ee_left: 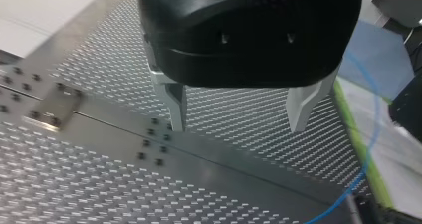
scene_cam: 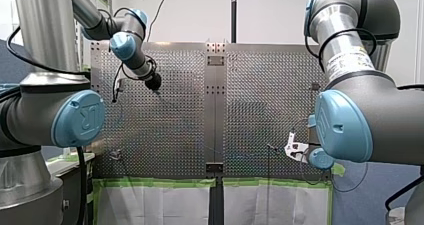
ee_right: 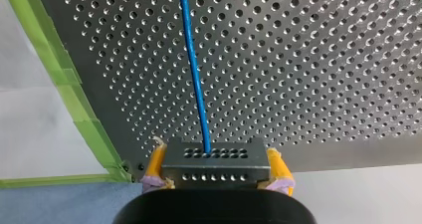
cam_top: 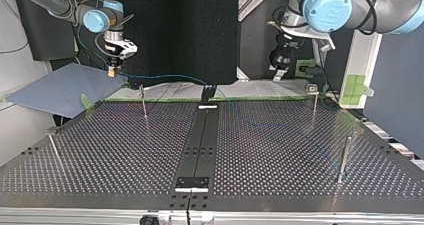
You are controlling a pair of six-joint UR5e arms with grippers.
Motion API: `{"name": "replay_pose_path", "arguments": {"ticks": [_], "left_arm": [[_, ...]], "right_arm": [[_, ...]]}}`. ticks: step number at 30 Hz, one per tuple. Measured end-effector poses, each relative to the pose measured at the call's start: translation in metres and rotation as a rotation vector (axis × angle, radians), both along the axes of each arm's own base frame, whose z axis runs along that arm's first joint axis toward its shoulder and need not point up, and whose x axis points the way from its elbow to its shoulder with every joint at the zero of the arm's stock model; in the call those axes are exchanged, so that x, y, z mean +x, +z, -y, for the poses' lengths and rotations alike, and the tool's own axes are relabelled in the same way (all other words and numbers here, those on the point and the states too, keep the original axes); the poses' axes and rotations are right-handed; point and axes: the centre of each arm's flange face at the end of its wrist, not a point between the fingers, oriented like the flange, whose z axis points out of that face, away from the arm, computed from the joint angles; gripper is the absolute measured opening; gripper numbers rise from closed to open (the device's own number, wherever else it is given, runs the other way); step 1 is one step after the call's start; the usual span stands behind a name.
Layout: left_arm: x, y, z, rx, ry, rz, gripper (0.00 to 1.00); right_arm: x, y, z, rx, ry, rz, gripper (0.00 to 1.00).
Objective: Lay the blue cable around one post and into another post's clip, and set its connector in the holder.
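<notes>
Gripping the connector (ee_right: 215, 167) between closed yellow pads (ee_right: 155, 163) at the top view's upper left, the right tool (cam_top: 113, 73) is trailed by the cable (ee_right: 194, 69), stretched straight ahead across the desk (ee_right: 323, 59), the left tool (ee_left: 239, 115), open and empty, being farther off.

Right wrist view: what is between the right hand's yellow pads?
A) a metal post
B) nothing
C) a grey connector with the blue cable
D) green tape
C: the right hand is shut on the grey connector, and the blue cable runs out of it over the perforated table.
</notes>
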Motion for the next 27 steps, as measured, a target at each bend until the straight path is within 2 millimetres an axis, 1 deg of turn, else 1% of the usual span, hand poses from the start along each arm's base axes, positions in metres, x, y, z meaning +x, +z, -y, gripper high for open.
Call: {"name": "replay_pose_path", "arguments": {"ticks": [5,11,21,27], "left_arm": [[-0.007,-0.030,0.009,-0.012,0.012,-0.044,1.00],[-0.021,-0.066,0.020,-0.004,0.020,-0.095,1.00],[-0.054,-0.128,0.033,0.004,0.047,-0.181,1.00],[-0.076,-0.155,0.041,-0.018,0.024,-0.226,1.00]], "right_arm": [[0.000,0.000,0.000,-0.003,0.001,0.002,0.27],[0.001,0.000,0.000,-0.001,0.001,0.002,0.27],[0.001,0.000,-0.001,0.002,0.002,0.003,0.27],[0.001,-0.001,-0.001,0.004,0.004,0.001,0.27]]}}
